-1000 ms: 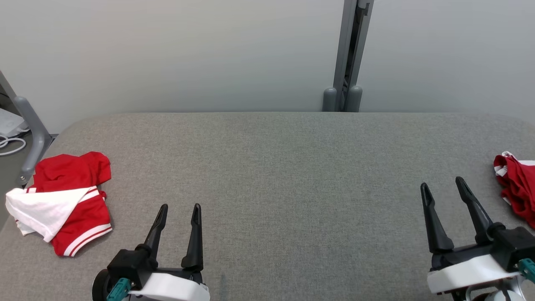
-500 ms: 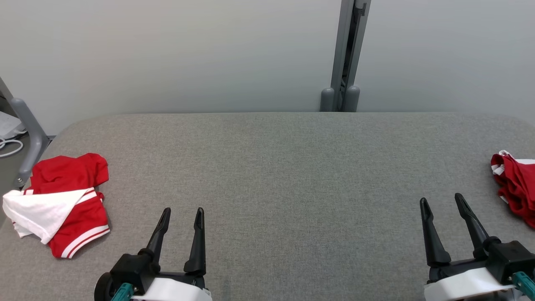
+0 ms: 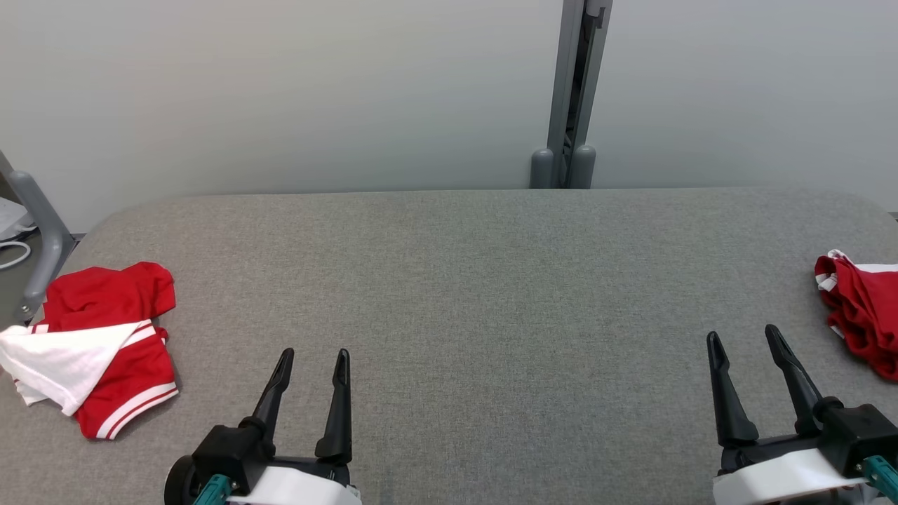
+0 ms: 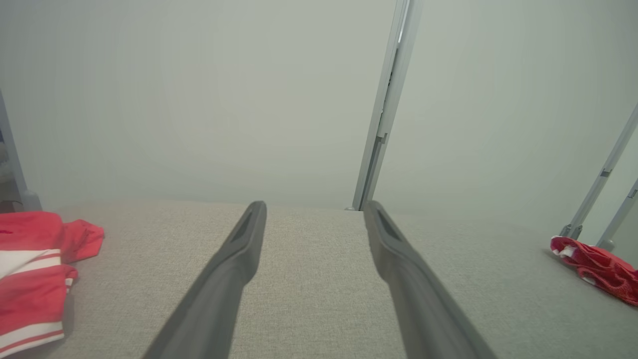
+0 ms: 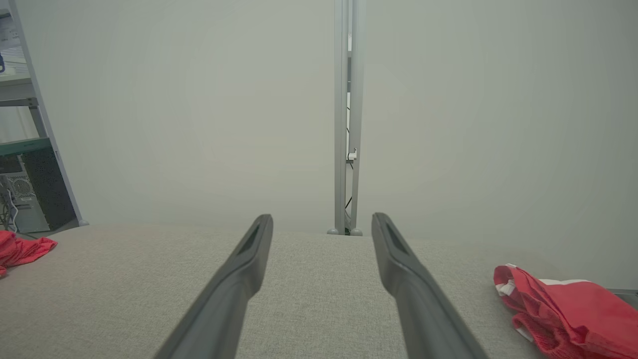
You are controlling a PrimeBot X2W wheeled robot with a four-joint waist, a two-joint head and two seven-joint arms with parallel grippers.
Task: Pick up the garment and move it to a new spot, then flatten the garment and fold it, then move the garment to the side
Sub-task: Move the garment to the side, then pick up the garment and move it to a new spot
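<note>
Two heaps flank the table (image 3: 477,280): left garment (image 3: 91,344), right garment (image 3: 859,315).

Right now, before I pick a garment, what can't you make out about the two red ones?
- Right garment: the head view's right edge cuts it off; it is crumpled, so its type and full shape are unclear.
- Left garment: the head view's left edge clips its white flap, which hides what lies beneath.
- The wrist views crop both garments too.
</note>
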